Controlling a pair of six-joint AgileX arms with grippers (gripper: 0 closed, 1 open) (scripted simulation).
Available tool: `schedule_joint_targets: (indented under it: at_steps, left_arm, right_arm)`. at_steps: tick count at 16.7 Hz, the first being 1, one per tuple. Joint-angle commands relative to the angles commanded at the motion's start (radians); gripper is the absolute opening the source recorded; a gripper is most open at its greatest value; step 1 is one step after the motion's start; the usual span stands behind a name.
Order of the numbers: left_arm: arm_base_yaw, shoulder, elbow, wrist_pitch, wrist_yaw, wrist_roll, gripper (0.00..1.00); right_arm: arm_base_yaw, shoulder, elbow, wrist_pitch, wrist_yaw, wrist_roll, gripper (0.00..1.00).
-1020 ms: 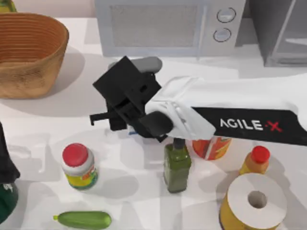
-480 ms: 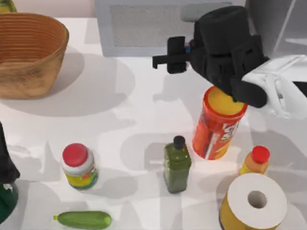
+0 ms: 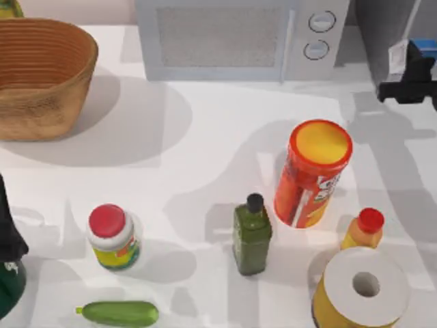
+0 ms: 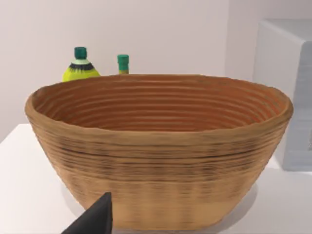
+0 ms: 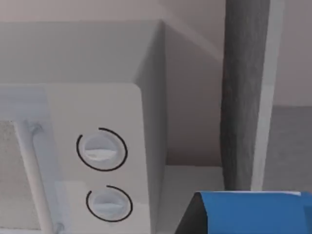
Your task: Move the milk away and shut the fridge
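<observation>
The milk (image 3: 418,49), a carton with a blue top and a white side, hangs at the table's far right in front of the fridge (image 3: 382,34). My right gripper (image 3: 408,75) is shut on it, and only the black fingers show at the top view's right edge. In the right wrist view the carton's blue top (image 5: 253,212) sits close below the camera. Beyond it stands the fridge's speckled grey, pale-framed door (image 5: 243,92), edge-on beside the microwave (image 5: 97,146). My left arm (image 3: 8,246) is parked at the left edge, with one black fingertip (image 4: 95,219) before the basket (image 4: 156,146).
A wicker basket (image 3: 41,75) stands back left and the microwave (image 3: 232,37) at the back. In front are a red chip can (image 3: 311,174), green bottle (image 3: 251,236), red-capped jar (image 3: 113,236), cucumber (image 3: 119,313), small orange bottle (image 3: 365,229) and a paper roll (image 3: 362,287).
My right arm has swung from the middle of the table to the far right, carrying the milk past the microwave to the front of the fridge. The left arm has stayed put.
</observation>
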Motion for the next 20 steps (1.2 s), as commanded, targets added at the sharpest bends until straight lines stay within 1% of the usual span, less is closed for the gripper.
schedule_joint_targets:
  at_steps: [3, 6, 13, 16, 20]
  left_arm:
    - [0.0, 0.0, 0.0, 0.0, 0.0, 0.0, 1.0]
    - [0.0, 0.0, 0.0, 0.0, 0.0, 0.0, 1.0]
    - [0.0, 0.0, 0.0, 0.0, 0.0, 0.0, 1.0]
    - [0.0, 0.0, 0.0, 0.0, 0.0, 0.0, 1.0]
    - [0.0, 0.0, 0.0, 0.0, 0.0, 0.0, 1.0]
  right_arm:
    - [-0.108, -0.06, -0.124, 0.143, -0.042, -0.036, 0.0]
    - [-0.17, -0.086, -0.195, 0.191, -0.063, -0.047, 0.0]
    - [-0.174, -0.087, -0.198, 0.188, -0.068, -0.048, 0.0]
    - [-0.187, -0.026, -0.134, 0.123, -0.073, -0.057, 0.0]
    - [-0.228, 0.149, 0.095, -0.102, -0.092, -0.081, 0.0]
